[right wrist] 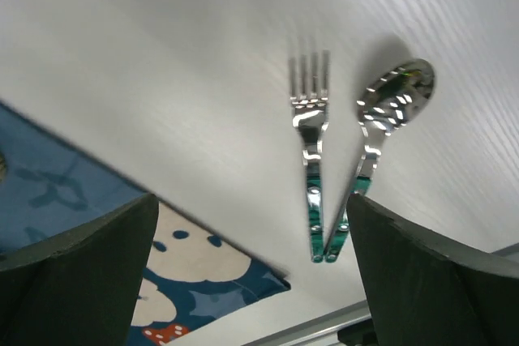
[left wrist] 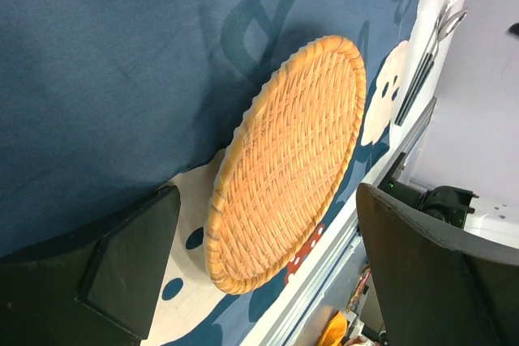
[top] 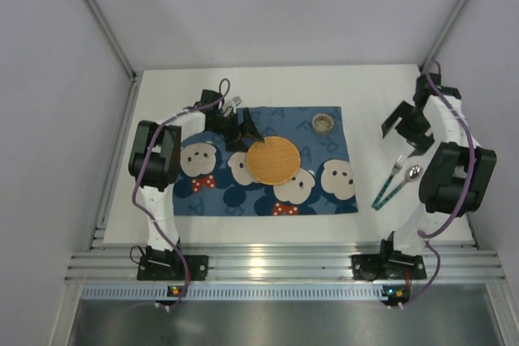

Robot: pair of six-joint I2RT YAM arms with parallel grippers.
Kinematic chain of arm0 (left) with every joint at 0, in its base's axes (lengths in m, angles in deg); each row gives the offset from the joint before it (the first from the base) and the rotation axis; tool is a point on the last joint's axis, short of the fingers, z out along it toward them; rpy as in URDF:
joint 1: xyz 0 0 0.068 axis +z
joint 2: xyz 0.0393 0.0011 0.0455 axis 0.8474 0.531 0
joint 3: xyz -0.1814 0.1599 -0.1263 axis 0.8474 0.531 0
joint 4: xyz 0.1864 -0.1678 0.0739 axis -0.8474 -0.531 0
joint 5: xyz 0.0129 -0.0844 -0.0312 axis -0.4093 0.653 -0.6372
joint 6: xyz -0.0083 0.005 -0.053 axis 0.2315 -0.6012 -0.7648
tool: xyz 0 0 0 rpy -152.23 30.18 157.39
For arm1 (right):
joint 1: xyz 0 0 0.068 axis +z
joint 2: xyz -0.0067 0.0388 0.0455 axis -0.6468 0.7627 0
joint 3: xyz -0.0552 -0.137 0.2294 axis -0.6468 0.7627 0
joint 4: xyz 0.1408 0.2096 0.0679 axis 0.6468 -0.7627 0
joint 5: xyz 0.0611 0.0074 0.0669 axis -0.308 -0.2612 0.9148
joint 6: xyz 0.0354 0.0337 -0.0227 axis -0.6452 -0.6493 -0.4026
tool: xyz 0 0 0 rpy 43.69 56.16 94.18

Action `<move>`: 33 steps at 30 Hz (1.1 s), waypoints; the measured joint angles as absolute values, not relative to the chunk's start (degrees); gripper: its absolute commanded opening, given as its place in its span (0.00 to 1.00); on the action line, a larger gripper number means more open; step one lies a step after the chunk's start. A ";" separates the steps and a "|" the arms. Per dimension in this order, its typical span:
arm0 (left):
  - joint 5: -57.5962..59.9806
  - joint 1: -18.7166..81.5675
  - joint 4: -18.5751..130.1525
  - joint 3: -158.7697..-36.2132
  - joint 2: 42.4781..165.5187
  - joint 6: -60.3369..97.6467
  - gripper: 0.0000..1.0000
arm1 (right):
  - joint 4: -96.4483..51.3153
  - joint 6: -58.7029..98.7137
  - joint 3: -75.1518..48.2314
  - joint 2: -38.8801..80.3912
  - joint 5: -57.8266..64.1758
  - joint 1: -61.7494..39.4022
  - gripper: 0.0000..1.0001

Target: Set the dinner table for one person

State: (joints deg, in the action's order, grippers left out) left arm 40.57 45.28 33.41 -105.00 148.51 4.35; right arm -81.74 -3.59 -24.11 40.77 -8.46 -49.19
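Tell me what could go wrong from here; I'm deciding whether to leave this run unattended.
The fork and spoon lie with handle ends together, so the open right gripper, picking one, may drag the other. The open left gripper sits at the rim of the wicker plate; a low move could shove it and bunch the cloth mat.

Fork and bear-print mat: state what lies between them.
Nothing: only bare white dinner table separates the fork from the mat, seen in the right wrist view.

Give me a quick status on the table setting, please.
Left gripper open at woven plate's far edge. Right gripper open above fork and spoon. Cutlery on dinner table, right of mat. Nothing blocking.
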 measured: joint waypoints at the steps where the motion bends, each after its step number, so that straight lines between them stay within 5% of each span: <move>1: 40.66 45.17 33.74 -104.89 148.51 4.21 0.96 | -81.32 -4.71 -20.83 39.51 -8.06 -52.09 0.98; 16: 41.73 44.49 38.51 -102.03 147.64 3.19 0.96 | -77.59 -6.06 -9.22 40.86 -5.50 -54.15 0.60; 27: 28.26 43.20 26.66 -108.67 146.83 6.40 0.97 | -74.66 -5.98 -2.42 42.83 -5.68 -53.91 0.52; 32: 18.71 43.62 20.76 -113.74 146.85 7.30 0.98 | -73.72 -5.71 -2.36 43.03 -5.29 -53.91 0.15; 33: 17.29 43.73 20.06 -114.42 146.85 7.47 0.98 | -73.85 -5.41 -2.36 43.09 -5.48 -53.91 0.00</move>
